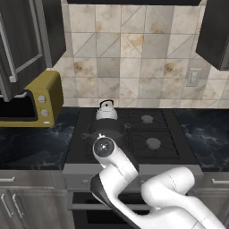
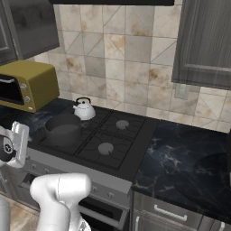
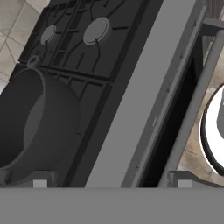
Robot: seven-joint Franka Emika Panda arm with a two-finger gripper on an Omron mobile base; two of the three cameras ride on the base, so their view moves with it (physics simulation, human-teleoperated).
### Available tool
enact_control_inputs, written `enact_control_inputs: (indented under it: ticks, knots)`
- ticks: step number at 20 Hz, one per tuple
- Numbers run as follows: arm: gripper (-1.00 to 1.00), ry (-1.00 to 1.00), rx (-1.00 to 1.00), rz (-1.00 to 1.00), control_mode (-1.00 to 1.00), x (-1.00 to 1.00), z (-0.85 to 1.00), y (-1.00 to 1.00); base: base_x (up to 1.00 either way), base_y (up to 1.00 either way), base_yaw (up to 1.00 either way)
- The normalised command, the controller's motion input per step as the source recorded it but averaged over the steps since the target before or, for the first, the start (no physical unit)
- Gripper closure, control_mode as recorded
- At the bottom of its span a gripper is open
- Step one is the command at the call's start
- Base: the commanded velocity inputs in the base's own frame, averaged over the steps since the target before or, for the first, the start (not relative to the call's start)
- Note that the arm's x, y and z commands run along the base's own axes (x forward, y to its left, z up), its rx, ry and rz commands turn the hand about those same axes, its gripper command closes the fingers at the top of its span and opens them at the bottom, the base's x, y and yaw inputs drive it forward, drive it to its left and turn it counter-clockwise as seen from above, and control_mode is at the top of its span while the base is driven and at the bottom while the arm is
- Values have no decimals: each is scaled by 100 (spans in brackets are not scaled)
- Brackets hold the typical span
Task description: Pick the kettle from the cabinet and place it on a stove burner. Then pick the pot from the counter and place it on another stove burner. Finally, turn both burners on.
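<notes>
The kettle [image 1: 106, 110] stands upright on the rear left burner of the black cooktop [image 1: 163, 133], its black arched handle rising against the tiled backsplash [image 1: 134, 62]; in the right base view the kettle [image 2: 84, 109] sits at about eleven o'clock from the middle of the cooktop [image 2: 135, 135]. The pot [image 2: 63, 128] rests on the front left burner, just in front of the kettle and near it, open side up. In the hand view the pot [image 3: 35, 122] fills the left side at nine o'clock, with the two free burners [image 3: 96, 30] toward twelve o'clock beyond it. From the left base view the pot [image 1: 105, 130] is mostly hidden behind the arm's wrist. The two right-hand burners [image 1: 153, 143] carry nothing. The gripper [image 3: 111, 184] shows as two small dark tips at the bottom of the hand view, standing far apart with nothing between them; it hangs over the front edge of the stove, beside the pot and not touching it. The grey front panel of the stove [image 3: 144, 100] runs diagonally through that view. A yellow microwave [image 1: 38, 99] sits on the counter [image 1: 27, 143] at nine o'clock from the cooktop, below the dark cabinet [image 1: 22, 40]. The counter [image 2: 189, 162] continues at three o'clock.
</notes>
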Motion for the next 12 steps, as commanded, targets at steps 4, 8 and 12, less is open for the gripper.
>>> enact_control_inputs:
  ticks: [4, 8, 12]
  knots:
    - [-100, 0, -3, 2, -100, -25, -33, 9, 0, 0, 0]
    - [-100, 0, -4, 0, -100, -19, -29, 8, 0, 0, 0]
    - [-100, 0, -6, 0, -100, -8, -25, 9, 0, 0, 0]
